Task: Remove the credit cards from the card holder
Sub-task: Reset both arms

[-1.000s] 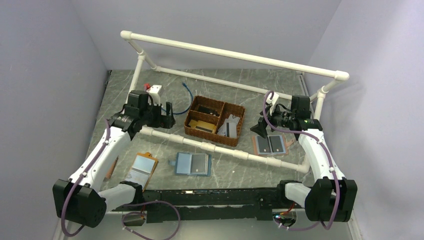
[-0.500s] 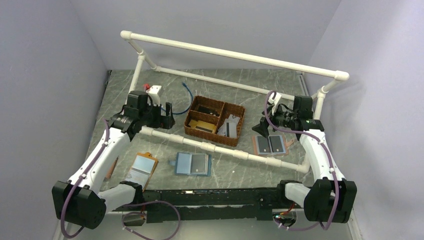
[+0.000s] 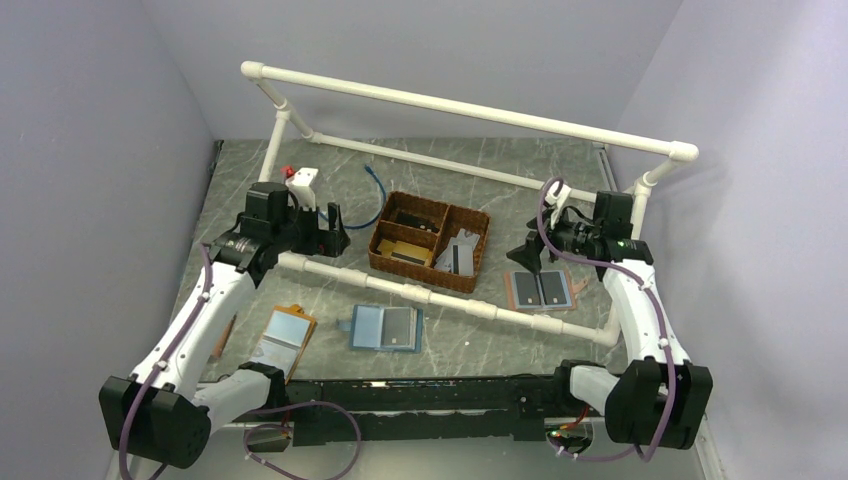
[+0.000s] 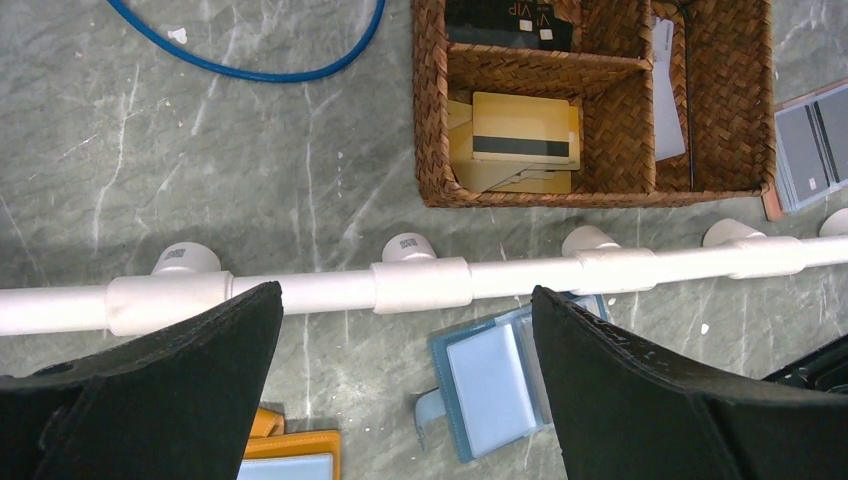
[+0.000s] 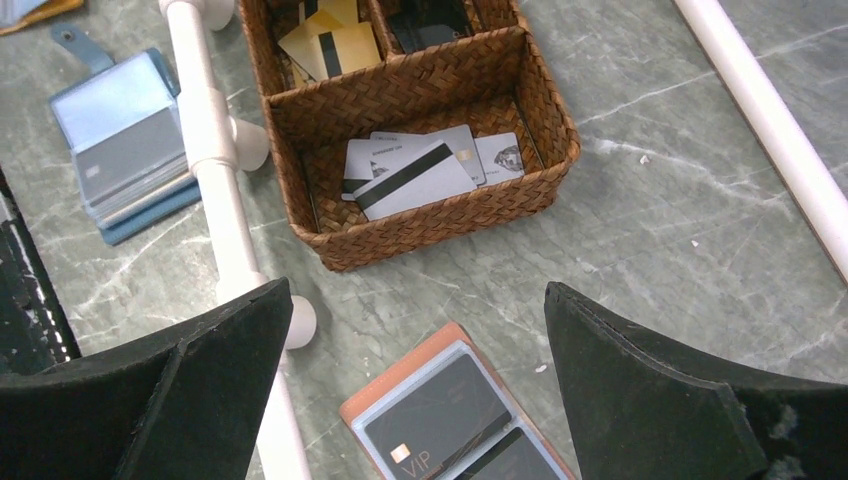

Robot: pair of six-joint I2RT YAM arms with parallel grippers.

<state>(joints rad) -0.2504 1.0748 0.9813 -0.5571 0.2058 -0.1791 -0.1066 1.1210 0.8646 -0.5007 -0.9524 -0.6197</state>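
Worktop point(image 3: 480, 160) scene, three views. Three open card holders lying flat: orange holder point(image 3: 283, 336) near left, blue holder point(image 3: 387, 327) centre, brown holder point(image 3: 540, 290) right, the first two on the near side of the white pipe point(image 3: 440, 295), the brown one beyond it. Cards visible in the brown holder's sleeves, one marked VIP point(image 5: 440, 420); a grey card in the blue holder point(image 5: 125, 160). Loose cards lying in all three compartments of the wicker basket point(image 3: 430, 241): gold point(image 4: 522, 140), black point(image 4: 505, 22), white point(image 5: 415, 170).

Left fingers point(image 4: 405, 385) spread wide, empty, raised above the pipe between basket and blue holder. Right fingers point(image 5: 420, 375) likewise spread wide, empty, poised over the near edge of the brown holder and the basket's white-card compartment.

Step in hand, as judged: between grasps, with cards both in the basket and left in sleeves. Next move, likely: right fingers lowered onto the brown holder, one card edge pinched and slid from its sleeve; thin flat cards, so a shallow, precise pinch needed, holder perhaps steadied against sliding.
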